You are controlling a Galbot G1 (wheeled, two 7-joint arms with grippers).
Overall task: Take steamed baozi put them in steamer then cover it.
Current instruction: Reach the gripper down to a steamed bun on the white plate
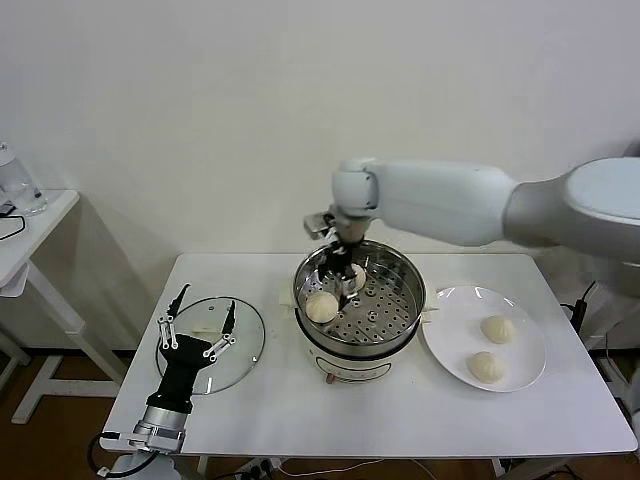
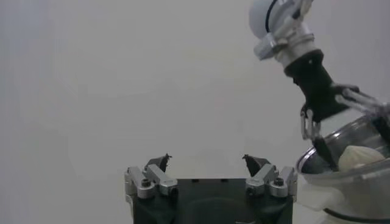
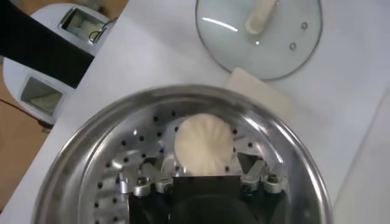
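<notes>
The steel steamer (image 1: 412,303) stands mid-table, its perforated tray showing in the right wrist view (image 3: 79,164). My right gripper (image 1: 341,283) is down inside it, open. A baozi (image 3: 204,145) lies on the tray between its spread fingers. In the head view one baozi (image 1: 321,306) rests at the tray's left, and another pale one (image 1: 357,274) is half hidden behind the gripper. Two more baozi (image 1: 497,328) (image 1: 486,366) sit on the white plate (image 1: 450,345). The glass cover (image 1: 242,352) lies flat on the left. My left gripper (image 1: 208,302) is open and empty over it.
A white side table (image 1: 35,225) stands off the left edge. The cover's white handle (image 3: 260,17) points up. The steamer's white side handle (image 3: 259,91) juts toward the cover. The left wrist view shows the right gripper (image 2: 323,143) over the steamer's rim (image 2: 341,176).
</notes>
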